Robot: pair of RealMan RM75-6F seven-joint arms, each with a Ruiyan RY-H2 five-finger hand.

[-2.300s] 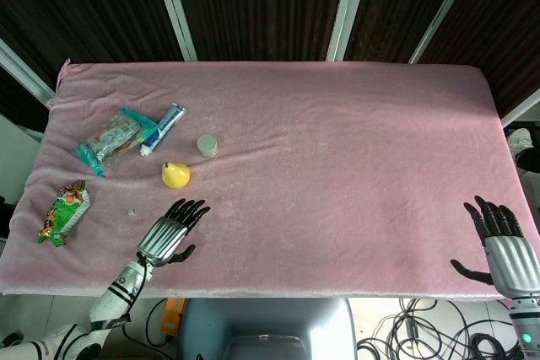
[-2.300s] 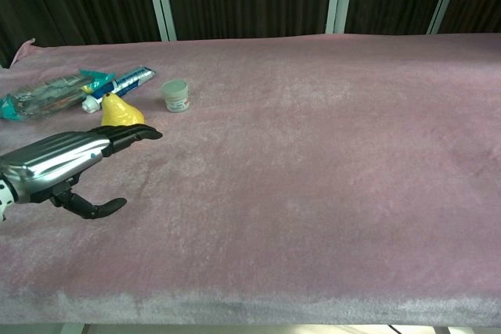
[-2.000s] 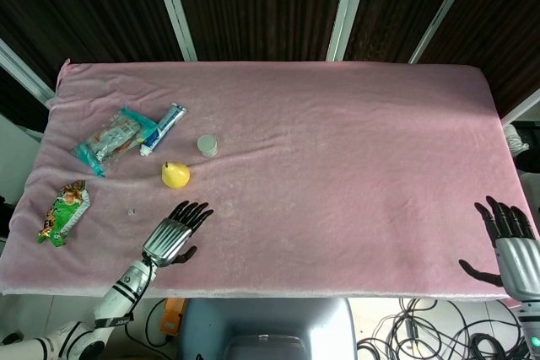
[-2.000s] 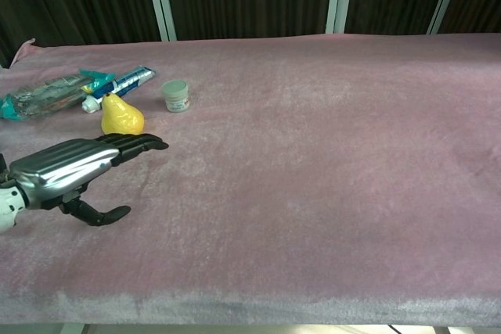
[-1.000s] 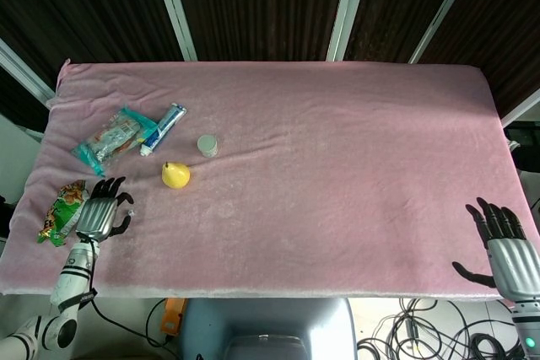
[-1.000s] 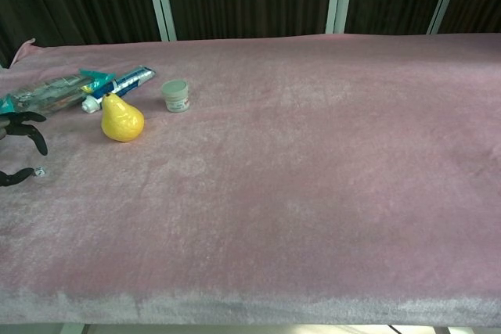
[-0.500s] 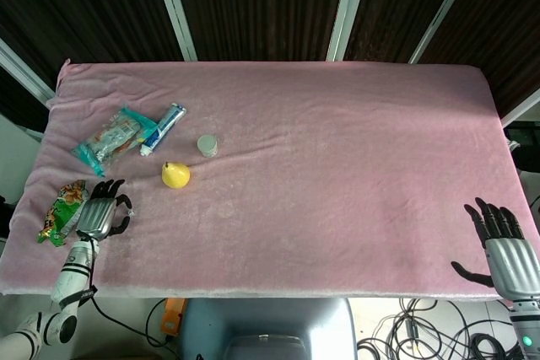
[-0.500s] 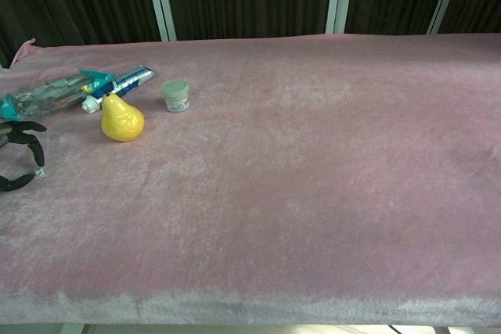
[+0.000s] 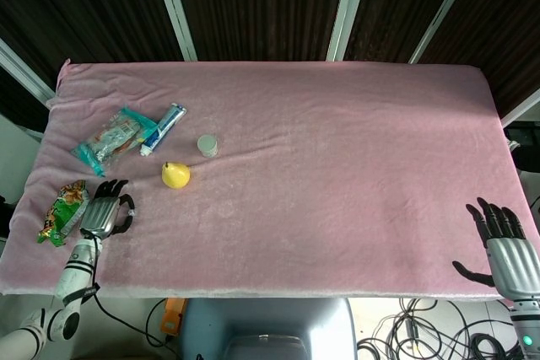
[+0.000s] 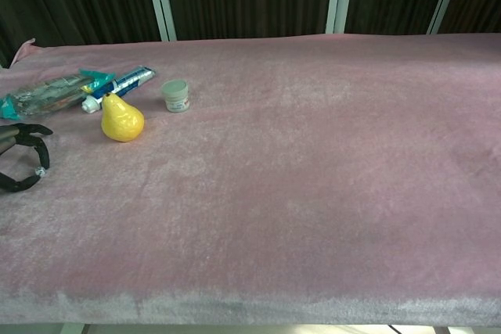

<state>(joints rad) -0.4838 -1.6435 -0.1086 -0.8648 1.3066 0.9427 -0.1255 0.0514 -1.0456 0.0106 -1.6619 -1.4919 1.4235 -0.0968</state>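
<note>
Presently the left hand (image 9: 105,209) sits low at the near left of the pink-covered desk (image 9: 337,141), just beside a green snack bag (image 9: 63,211). In the chest view its dark fingers (image 10: 26,133) curl down towards the thumb around a tiny pale object (image 10: 40,170) lying on the cloth. Whether they actually pinch it or only close about it cannot be told. The right hand (image 9: 506,249) hovers at the near right corner, fingers spread and holding nothing. A yellow pear (image 9: 175,174), a small capped jar (image 9: 207,144), a toothpaste tube (image 9: 164,128) and a teal-ended packet (image 9: 110,138) lie apart from both hands. A couple of seconds ago the left hand was stretched out flat in front of the pear, to the right of the tiny object. Since then it has swung leftwards to the snack bag and its fingers have gone from spread to curled. The right hand has scarcely shifted, and nothing on the cloth has moved.
</note>
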